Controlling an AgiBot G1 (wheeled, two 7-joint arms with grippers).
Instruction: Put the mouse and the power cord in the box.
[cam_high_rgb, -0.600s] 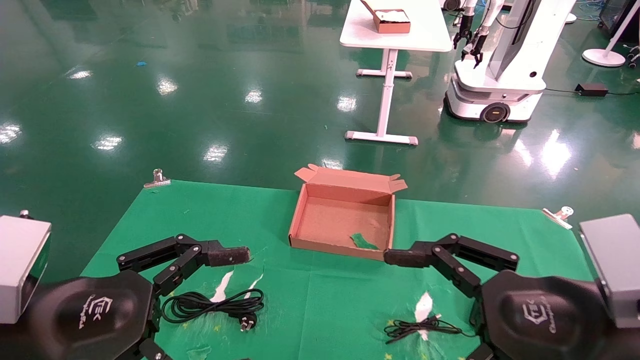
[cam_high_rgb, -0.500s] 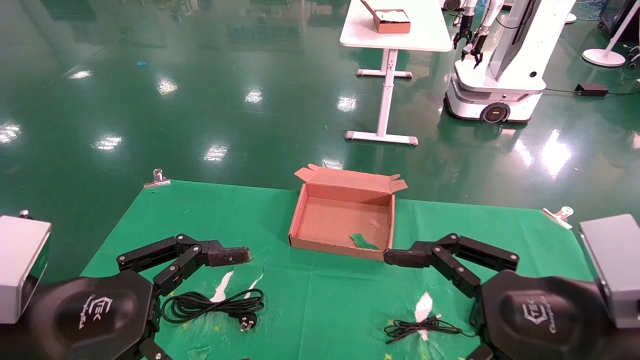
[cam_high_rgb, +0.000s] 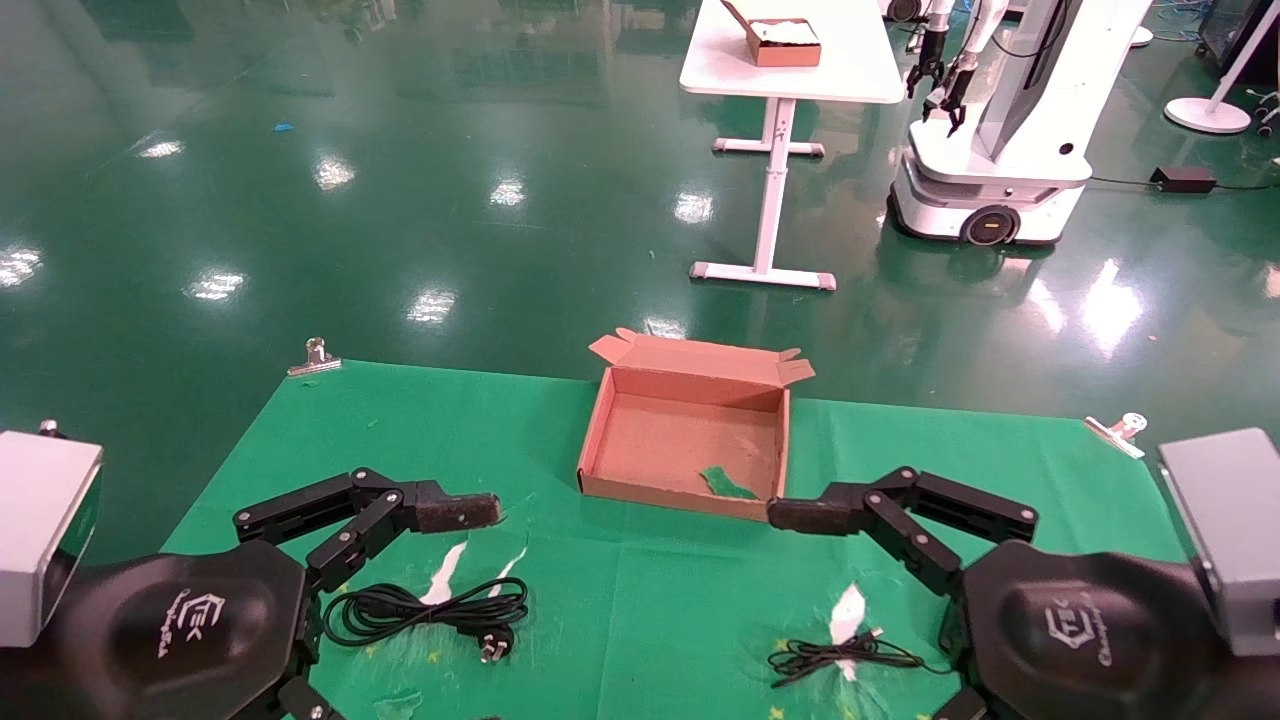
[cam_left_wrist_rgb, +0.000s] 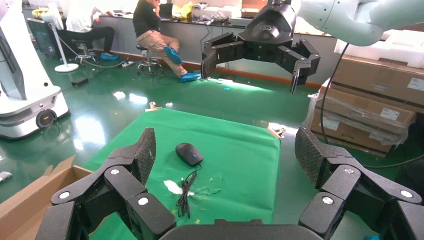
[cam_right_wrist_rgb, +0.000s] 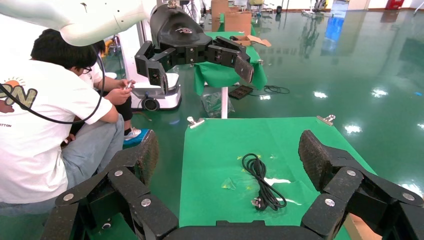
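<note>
The brown cardboard box (cam_high_rgb: 605, 440) lies open at the far middle of the green cloth, lid folded back. The coiled black power cord (cam_high_rgb: 425, 608) (cam_right_wrist_rgb: 262, 180) rests near the front left, its plug (cam_right_wrist_rgb: 257, 202) towards me. The black mouse (cam_left_wrist_rgb: 189, 153) sits at the front right with its thin bundled cable (cam_high_rgb: 835, 655) beside it; the head view hides the mouse behind my right arm. My left gripper (cam_left_wrist_rgb: 225, 150) hovers open above the cord, one finger (cam_high_rgb: 455, 510) reaching inward. My right gripper (cam_right_wrist_rgb: 228, 150) hovers open above the mouse. Both hold nothing.
A green scrap (cam_high_rgb: 728, 484) lies inside the box. Metal clips (cam_high_rgb: 315, 357) (cam_high_rgb: 1120, 428) pin the cloth's far corners. White tears mark the cloth near the front. Beyond stand a white table (cam_high_rgb: 850, 75) with a small brown box (cam_high_rgb: 785, 42) and another robot (cam_high_rgb: 1000, 130).
</note>
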